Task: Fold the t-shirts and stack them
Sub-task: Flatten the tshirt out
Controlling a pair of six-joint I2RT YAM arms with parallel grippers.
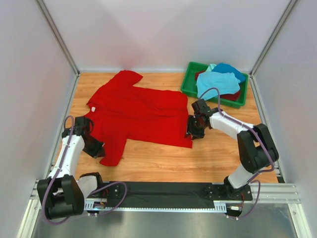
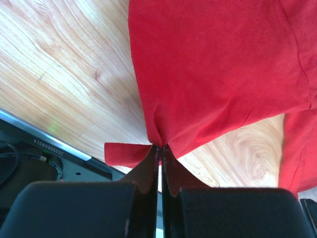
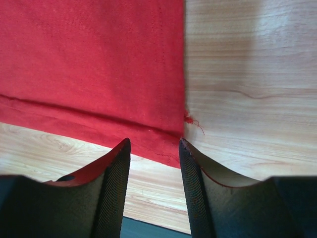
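Observation:
A bright red t-shirt [image 1: 141, 111] lies spread on the wooden table, collar toward the left. My left gripper [image 1: 99, 148] is at the shirt's near-left sleeve. In the left wrist view it [image 2: 161, 145] is shut on a pinched fold of red cloth [image 2: 218, 69], and a small flap sticks out to the left. My right gripper [image 1: 192, 131] hovers at the shirt's near-right hem corner. In the right wrist view it [image 3: 154, 145] stands open, with the cloth's edge near the hem corner [image 3: 171, 148] between its fingertips [image 3: 124, 148].
A green bin [image 1: 210, 98] at the back right holds a turquoise shirt [image 1: 218, 83], a blue one [image 1: 229, 68] and a dark red one [image 1: 237, 95]. The black base rail [image 1: 163, 191] runs along the near edge. White walls enclose the table on three sides.

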